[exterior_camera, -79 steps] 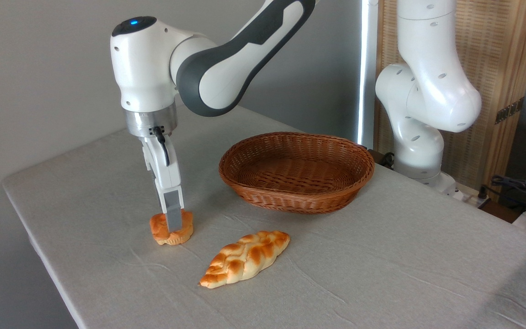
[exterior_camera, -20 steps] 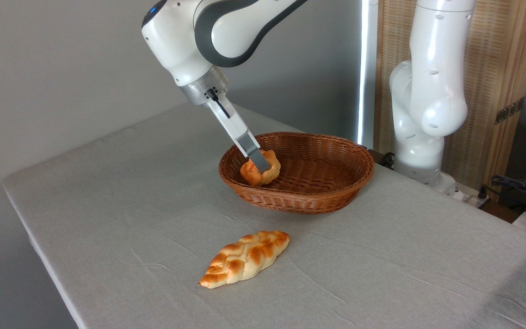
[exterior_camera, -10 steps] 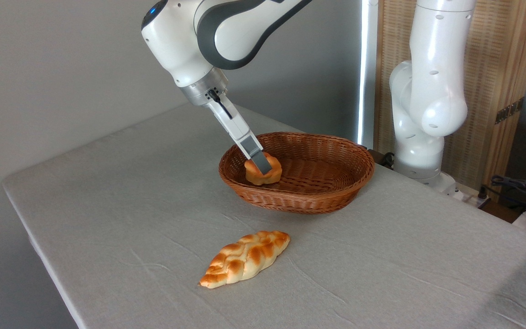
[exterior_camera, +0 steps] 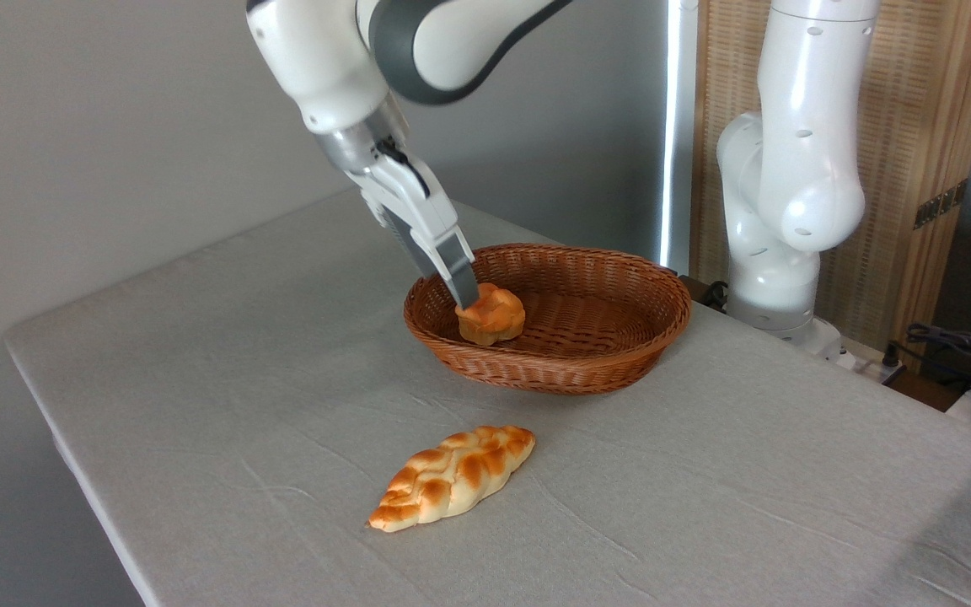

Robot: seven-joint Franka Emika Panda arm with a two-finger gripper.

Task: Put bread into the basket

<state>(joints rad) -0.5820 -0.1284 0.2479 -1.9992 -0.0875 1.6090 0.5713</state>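
The basket [exterior_camera: 587, 354] sits toward the back of the table [exterior_camera: 199, 379], an oval of brown wicker with flared sides. In it lies one thing only — the bread [exterior_camera: 491, 314], a small orange-golden bun resting upright on the woven floor at the basket's left end, close against the left wall. The rest of the floor, from the bun to the right rim, is bare weave.

The gripper [exterior_camera: 467, 297] slants down from the upper left, its fingertips at the bun's left edge, just above the basket's left rim. The jaws stand parted and hold nothing; whether the near finger touches the bun cannot be told.

A braided loaf [exterior_camera: 452, 476] lies on the cloth in front of the basket, well apart from it and nearer the table's front edge. Left of the basket the cloth is open all the way to the table's left edge. To the right, the arm's white base [exterior_camera: 776, 253] stands near the basket's right end, at the table's far edge.
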